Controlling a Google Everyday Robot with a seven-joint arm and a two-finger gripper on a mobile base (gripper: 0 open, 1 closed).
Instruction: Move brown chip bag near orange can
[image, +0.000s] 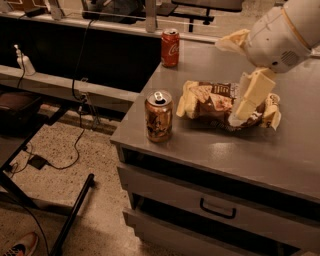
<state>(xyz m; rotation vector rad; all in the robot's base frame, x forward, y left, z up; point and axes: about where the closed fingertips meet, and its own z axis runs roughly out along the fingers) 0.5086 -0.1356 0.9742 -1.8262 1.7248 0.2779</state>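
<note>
The brown chip bag (212, 102) lies on the grey cabinet top (260, 155), crinkled, with cream-yellow ends. The orange can (159, 116) stands upright near the top's front left corner, a short gap to the left of the bag. My gripper (242, 112) comes down from the upper right and is open above the right half of the bag, which rests on the top. One cream finger (252, 92) shows in front of the bag; the other shows higher up.
A red Coca-Cola can (170, 47) stands at the back left of the cabinet top. Drawers with a dark handle (217, 210) are below the front edge. To the left are a drop to the floor, cables and a black stand leg (72, 215).
</note>
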